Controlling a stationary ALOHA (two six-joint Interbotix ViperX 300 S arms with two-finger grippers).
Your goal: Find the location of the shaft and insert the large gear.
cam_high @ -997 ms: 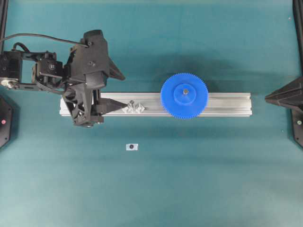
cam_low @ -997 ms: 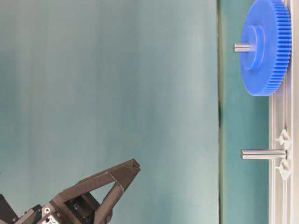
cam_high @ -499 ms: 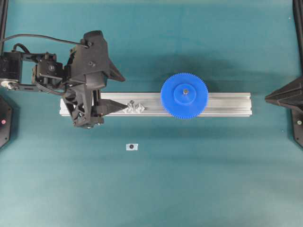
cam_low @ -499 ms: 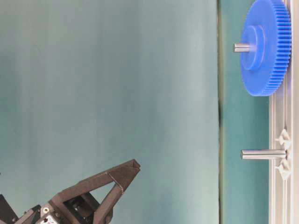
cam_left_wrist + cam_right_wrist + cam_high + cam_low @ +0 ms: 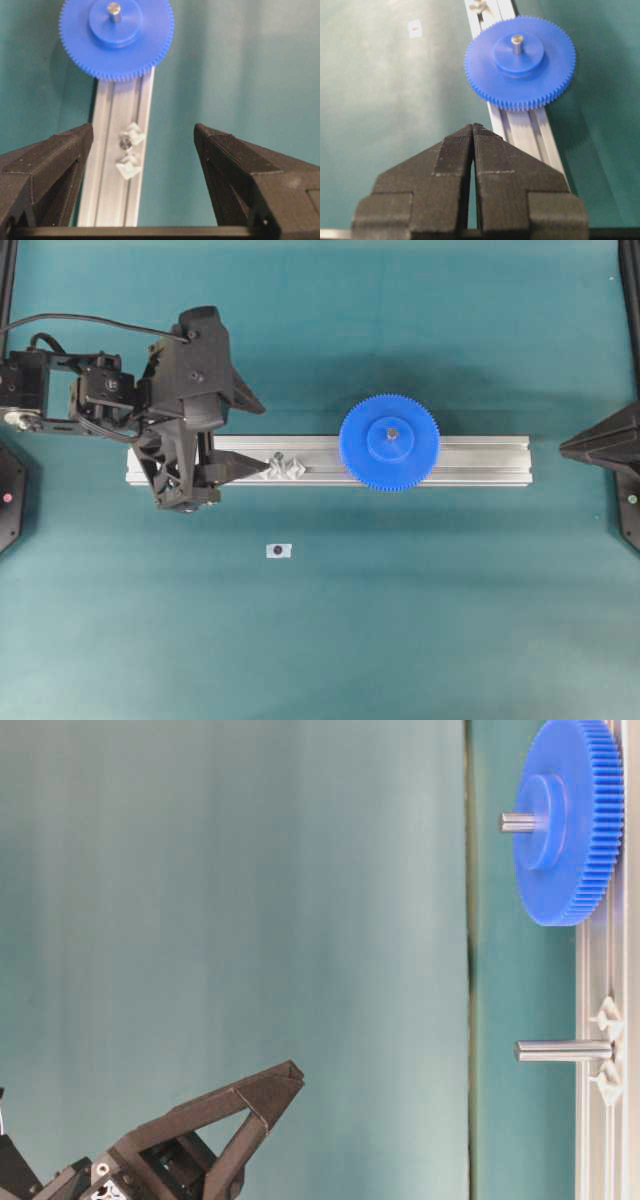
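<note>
The large gear [image 5: 389,442] is a bright-blue toothed disc lying flat on the aluminium rail [image 5: 480,460], with a metal pin poking through its hub [image 5: 517,42]. Left of it on the rail, the shaft [image 5: 278,457] stands bare between two clear brackets; it also shows in the table-level view [image 5: 560,1050] and the left wrist view [image 5: 125,144]. My left gripper [image 5: 265,436] hovers open and empty just left of the shaft, one finger over the rail [image 5: 110,200]. My right gripper [image 5: 565,447] is shut and empty at the rail's right end, facing the gear [image 5: 520,62].
A small white tag with a dark dot [image 5: 279,551] lies on the teal mat in front of the rail. Black frame posts [image 5: 630,300] stand at the table's left and right edges. The left arm's body and cable [image 5: 90,395] fill the left side.
The left gripper has not moved. The gear, the shaft and the right gripper have not moved.
</note>
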